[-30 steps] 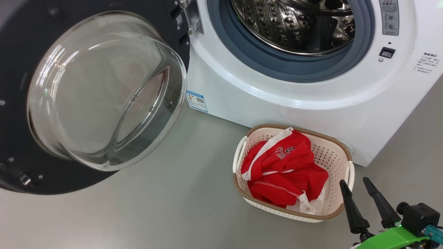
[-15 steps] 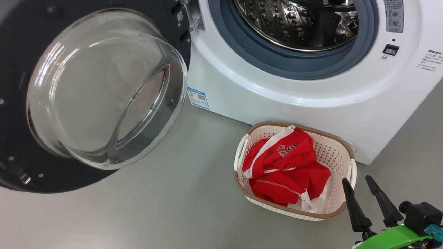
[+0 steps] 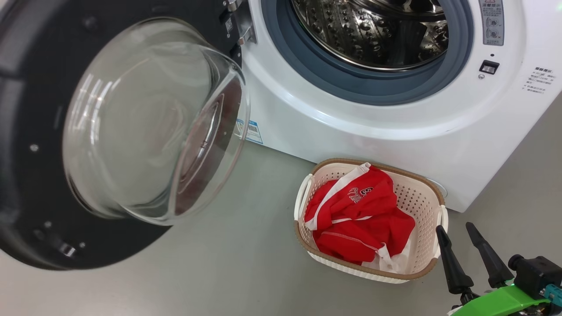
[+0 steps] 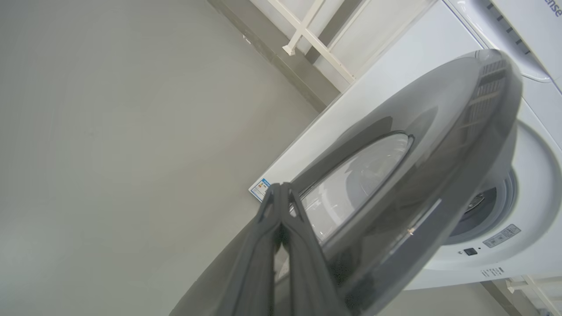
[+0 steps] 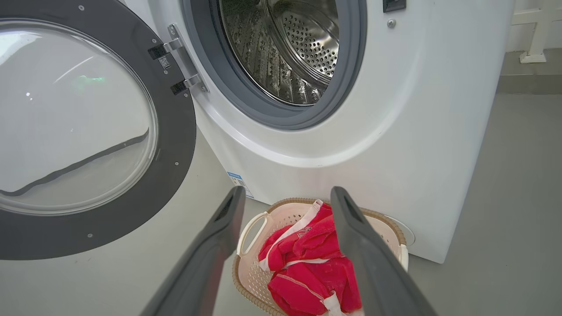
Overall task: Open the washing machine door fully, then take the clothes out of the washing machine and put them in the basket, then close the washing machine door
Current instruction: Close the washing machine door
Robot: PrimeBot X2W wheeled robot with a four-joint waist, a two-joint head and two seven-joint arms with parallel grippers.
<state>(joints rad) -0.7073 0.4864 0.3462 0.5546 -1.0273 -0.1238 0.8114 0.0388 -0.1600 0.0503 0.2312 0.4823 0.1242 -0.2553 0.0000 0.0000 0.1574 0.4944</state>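
The washing machine door [image 3: 153, 123] stands swung out at the left, its glass bowl facing me. The washing machine [image 3: 373, 127] mouth is open, and the part of the steel drum [image 3: 373, 30] I can see is bare. The red clothes [image 3: 355, 215] lie bunched in the basket [image 3: 417, 197] on the floor in front of the machine. My right gripper [image 3: 454, 228] is open just right of the basket; in its wrist view the right gripper [image 5: 287, 193] hangs over the clothes [image 5: 307, 259]. My left gripper [image 4: 281, 186] is shut and empty, tips close by the door's outer face [image 4: 417, 153].
Grey floor [image 3: 219, 272] spreads left of the basket and under the door. A blue label [image 3: 252, 131] marks the machine's lower corner. White railing [image 4: 307, 35] and a wall base run behind the machine.
The door has swung a little towards the machine's mouth, its bowl now further right in the head view. The right gripper, basket and clothes have stayed put.
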